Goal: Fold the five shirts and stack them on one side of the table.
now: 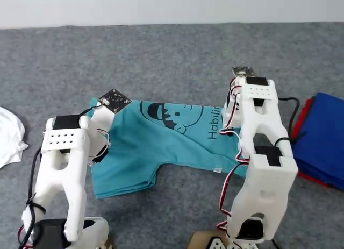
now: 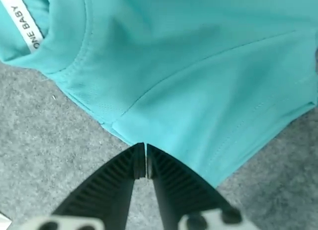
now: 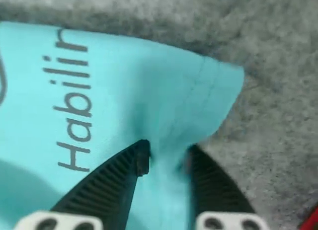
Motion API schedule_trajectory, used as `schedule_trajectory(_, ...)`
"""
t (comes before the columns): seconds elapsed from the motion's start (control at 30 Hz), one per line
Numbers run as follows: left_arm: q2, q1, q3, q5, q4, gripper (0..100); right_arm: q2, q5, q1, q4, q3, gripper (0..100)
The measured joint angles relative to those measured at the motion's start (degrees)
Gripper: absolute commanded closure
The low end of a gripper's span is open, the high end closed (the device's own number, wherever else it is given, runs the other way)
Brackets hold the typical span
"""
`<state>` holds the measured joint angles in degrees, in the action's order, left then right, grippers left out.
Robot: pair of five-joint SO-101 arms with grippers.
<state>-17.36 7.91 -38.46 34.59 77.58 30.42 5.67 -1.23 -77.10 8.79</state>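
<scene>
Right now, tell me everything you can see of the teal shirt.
The teal shirt is thin cloth with stitched hems, a dark cartoon print with lettering, and a white neck label. It lies partly folded and creased on the grey mat. The left gripper is shut and empty above its edge; the right gripper is closing on a puckered corner.

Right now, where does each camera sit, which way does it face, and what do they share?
High view: fixed above the table, looking down over both arms at the teal shirt; the left arm and right arm show.
Left wrist view: on the left arm's wrist, looking along the left gripper, shut and empty above the shirt's edge.
Right wrist view: on the right arm's wrist, looking along the right gripper, closing on a corner of the shirt.
Shared: all three see the teal shirt; its print shows in the high and right wrist views.
</scene>
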Motion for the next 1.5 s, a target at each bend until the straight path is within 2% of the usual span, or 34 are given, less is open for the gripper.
schedule_trajectory(0.1, 0.00, 0.00, 0.00, 0.00, 0.00, 99, 0.79, 2.64, 0.18, -1.14, 2.73, 98.8)
schedule_trajectory(0.43, 0.00, 0.00, 0.00, 0.00, 0.00, 99, 0.79, 3.69, 0.18, -4.13, 12.13, 98.7)
schedule_trajectory(0.83, 0.00, -0.09, -2.11, 0.00, -0.79, 99, 5.54, 3.69, -2.99, 2.81, 12.92, 98.0)
schedule_trajectory(1.03, 0.00, 0.00, -2.11, -0.18, -1.23, 99, 5.98, 3.69, -2.99, 0.53, 17.05, 83.6)
schedule_trajectory(1.17, 0.00, 0.53, -1.49, 0.00, -2.02, 99, 5.89, 3.69, -3.52, -3.34, 23.12, 83.1)
schedule_trajectory(1.37, 0.00, 3.96, 5.89, -4.84, -2.37, 99, 5.89, 3.69, -3.25, -6.95, 31.38, 83.3)
schedule_trajectory(1.5, 0.00, 2.81, 7.21, -10.20, -6.95, 99, 5.89, 3.69, -0.35, -6.51, 31.74, 83.4)
